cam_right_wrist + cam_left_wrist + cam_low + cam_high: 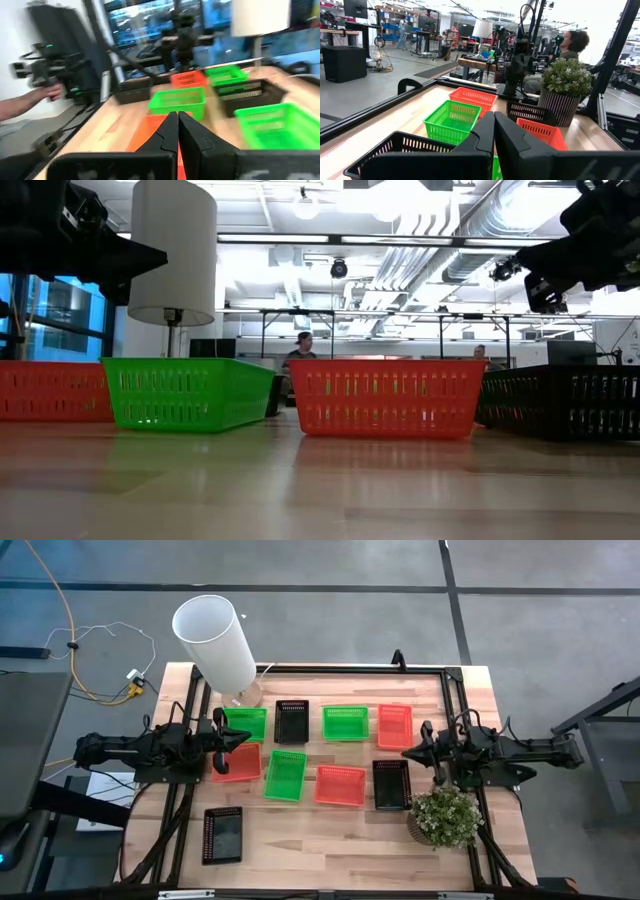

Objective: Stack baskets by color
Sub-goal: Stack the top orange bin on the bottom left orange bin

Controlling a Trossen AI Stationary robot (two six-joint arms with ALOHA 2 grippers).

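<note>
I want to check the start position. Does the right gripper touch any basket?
Apart. In the low view the right gripper hangs well above the black basket below it, with clear room background between them; its fingers are shut on nothing.

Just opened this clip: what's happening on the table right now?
Nothing is being handled. Nine baskets lie singly on the table, three green, three red, three black, none stacked. The left gripper hangs shut above the red basket at the left side; the right gripper hangs shut between another red basket and a black basket. Both are empty.
</note>
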